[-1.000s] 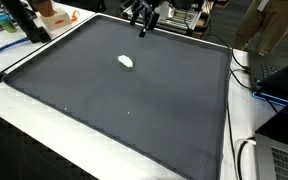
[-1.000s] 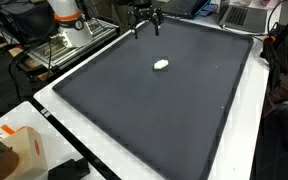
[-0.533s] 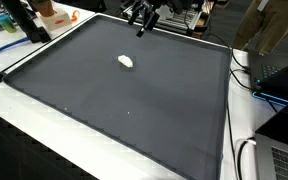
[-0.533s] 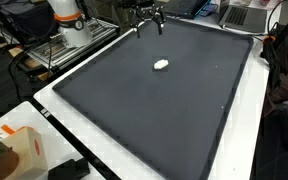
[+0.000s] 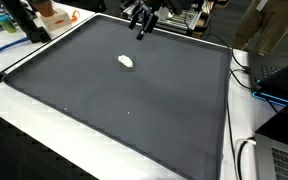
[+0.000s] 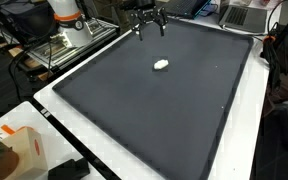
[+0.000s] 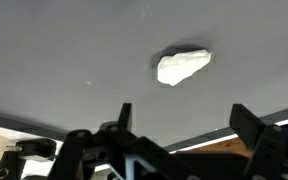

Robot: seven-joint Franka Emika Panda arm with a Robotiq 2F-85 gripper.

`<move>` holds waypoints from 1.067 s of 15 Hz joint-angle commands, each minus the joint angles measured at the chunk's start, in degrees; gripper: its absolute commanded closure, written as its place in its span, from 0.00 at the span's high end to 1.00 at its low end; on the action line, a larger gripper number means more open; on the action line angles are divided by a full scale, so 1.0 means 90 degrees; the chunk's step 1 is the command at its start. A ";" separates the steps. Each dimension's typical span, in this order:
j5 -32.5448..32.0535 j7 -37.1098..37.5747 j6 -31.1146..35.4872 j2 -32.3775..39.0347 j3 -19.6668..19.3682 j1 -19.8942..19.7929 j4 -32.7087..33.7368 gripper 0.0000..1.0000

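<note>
Tool (image 5: 143,24) is hovering released, jaws standing wide and gripping nothing, above the far edge of the dark mat (image 5: 134,115) covering the tabletop. White lump (image 5: 126,61) is lying on the mat, nearer, apart from the tool.

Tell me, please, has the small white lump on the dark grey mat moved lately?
No; the small white lump stays where it was in from the far edge of the dark grey mat.
</note>
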 commanded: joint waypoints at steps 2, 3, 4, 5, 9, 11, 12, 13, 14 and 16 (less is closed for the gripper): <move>-0.0919 0.0623 -0.0097 -0.0257 0.0085 -0.0170 0.0056 1.00; -0.1174 0.0757 -0.0173 -0.0264 0.0103 -0.0194 0.0077 1.00; -0.1441 0.0883 -0.0274 -0.0210 0.0129 -0.0220 0.0102 1.00; -0.1674 0.1003 -0.0390 -0.0126 0.0174 -0.0226 0.0127 1.00; -0.2374 0.1412 -0.0484 0.0452 0.0366 -0.0186 0.0237 1.00; -0.2670 0.1532 -0.0588 0.0777 0.0452 -0.0219 0.0263 1.00; -0.2779 0.1563 -0.0724 0.0925 0.0442 -0.0258 0.0240 1.00; -0.2872 0.1590 -0.0851 0.1049 0.0422 -0.0255 0.0232 1.00; -0.2969 0.1608 -0.0986 0.1179 0.0362 -0.0263 0.0213 1.00; -0.2996 0.1516 -0.1399 0.1483 0.0288 -0.0235 0.0208 1.00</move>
